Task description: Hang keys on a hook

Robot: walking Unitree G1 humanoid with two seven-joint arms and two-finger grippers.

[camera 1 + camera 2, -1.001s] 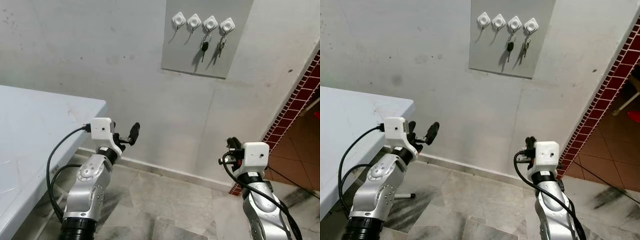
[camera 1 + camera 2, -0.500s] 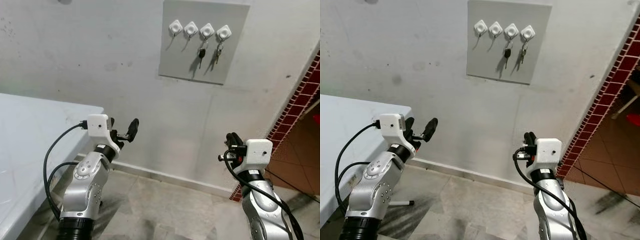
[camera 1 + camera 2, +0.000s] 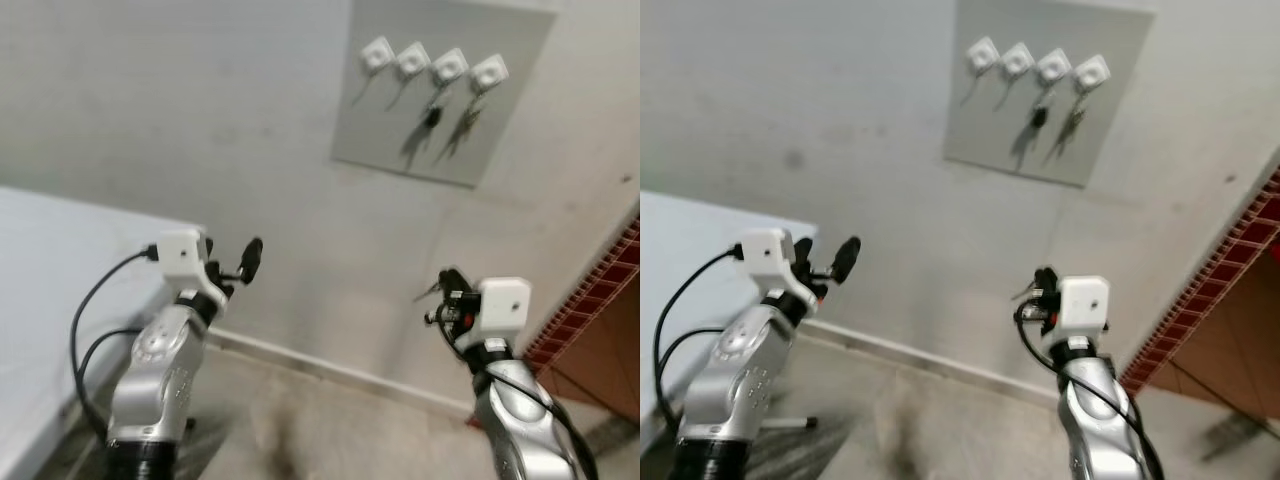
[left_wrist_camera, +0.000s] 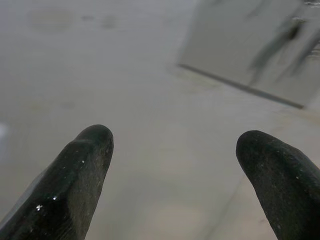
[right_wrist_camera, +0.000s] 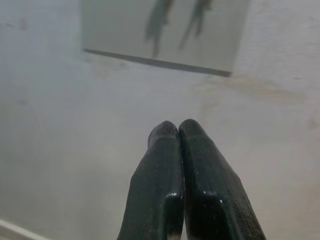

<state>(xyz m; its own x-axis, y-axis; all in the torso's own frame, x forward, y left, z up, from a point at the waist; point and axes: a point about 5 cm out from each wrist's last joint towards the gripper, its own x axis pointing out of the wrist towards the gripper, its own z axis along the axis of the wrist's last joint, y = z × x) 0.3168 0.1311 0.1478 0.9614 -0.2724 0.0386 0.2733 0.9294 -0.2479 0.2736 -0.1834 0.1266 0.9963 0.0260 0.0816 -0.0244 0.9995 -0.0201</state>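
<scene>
A grey board (image 3: 440,95) on the wall above carries a row of white hooks (image 3: 411,58). Dark keys (image 3: 430,118) hang from the third hook and another bunch of keys (image 3: 466,120) from the rightmost one; the two left hooks are bare. My left gripper (image 3: 232,264) is raised low on the left, well below the board, its fingers (image 4: 85,165) open with nothing between them. My right gripper (image 3: 452,285) is raised low on the right, pointing at the wall under the board. Its fingertips (image 5: 178,127) are pressed shut, and a key is held between them.
A white table (image 3: 60,260) stands at my left against the wall. A red-tiled wall edge (image 3: 590,310) and a doorway lie to the right. Pale floor tiles (image 3: 330,430) run up to the skirting between my arms.
The whole picture has shifted and blurred, so the camera has moved; the board now looks larger and further right. Both grippers have moved but keep their states.
</scene>
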